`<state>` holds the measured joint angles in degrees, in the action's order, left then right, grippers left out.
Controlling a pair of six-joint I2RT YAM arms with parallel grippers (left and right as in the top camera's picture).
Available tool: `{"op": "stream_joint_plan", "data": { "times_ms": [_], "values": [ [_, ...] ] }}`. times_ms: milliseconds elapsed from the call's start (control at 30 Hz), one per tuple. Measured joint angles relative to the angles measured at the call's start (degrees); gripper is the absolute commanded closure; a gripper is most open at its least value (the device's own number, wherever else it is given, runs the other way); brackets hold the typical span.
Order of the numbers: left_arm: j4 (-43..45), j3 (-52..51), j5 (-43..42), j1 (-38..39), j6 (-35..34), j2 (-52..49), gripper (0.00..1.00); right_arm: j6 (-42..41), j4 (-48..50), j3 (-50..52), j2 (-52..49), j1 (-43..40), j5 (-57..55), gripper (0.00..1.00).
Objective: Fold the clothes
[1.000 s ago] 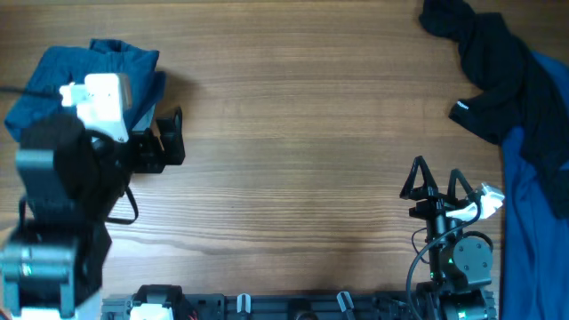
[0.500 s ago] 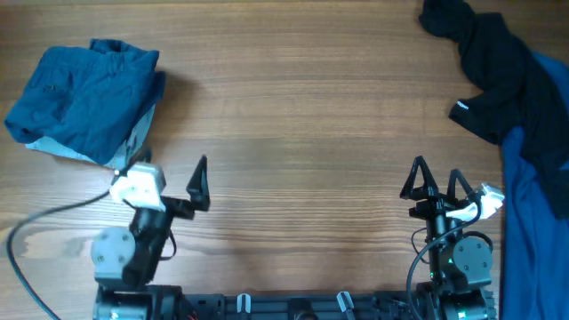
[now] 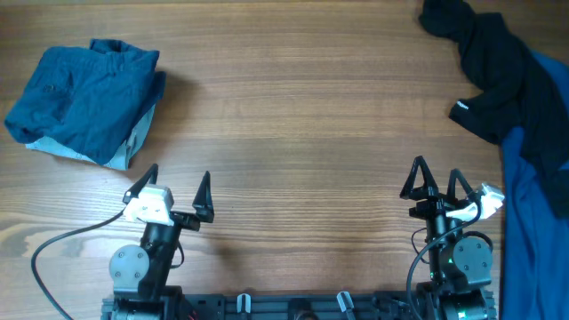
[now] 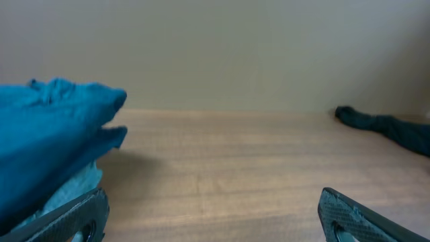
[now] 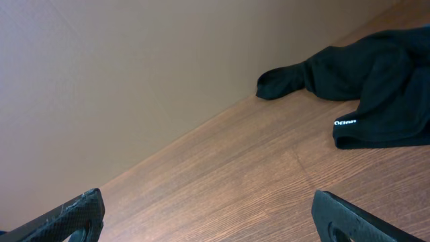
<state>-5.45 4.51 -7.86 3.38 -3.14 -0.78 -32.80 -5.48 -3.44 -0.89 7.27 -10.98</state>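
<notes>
A folded blue garment lies at the table's far left; it also shows at the left of the left wrist view. A black garment and a royal-blue piece lie heaped at the far right; the black one shows in the right wrist view and faintly in the left wrist view. My left gripper is open and empty near the front edge, below the folded garment. My right gripper is open and empty near the front edge, just left of the royal-blue cloth.
The wooden table spreads between the two piles. A cable loops from the left arm's base at the front left. A plain wall stands behind the table.
My left arm has pulled back from the folded blue garment to the front edge, its gripper open. The right arm has not moved.
</notes>
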Motion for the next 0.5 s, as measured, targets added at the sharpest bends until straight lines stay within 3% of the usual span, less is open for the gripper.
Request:
{"op": "stream_joint_plan", "data": {
  "times_ms": [500],
  "values": [
    [1.62,-3.58,0.35,0.02,0.0,0.0,0.0,0.0,0.0,0.0,0.0,0.02,0.0,0.0]
  ]
}}
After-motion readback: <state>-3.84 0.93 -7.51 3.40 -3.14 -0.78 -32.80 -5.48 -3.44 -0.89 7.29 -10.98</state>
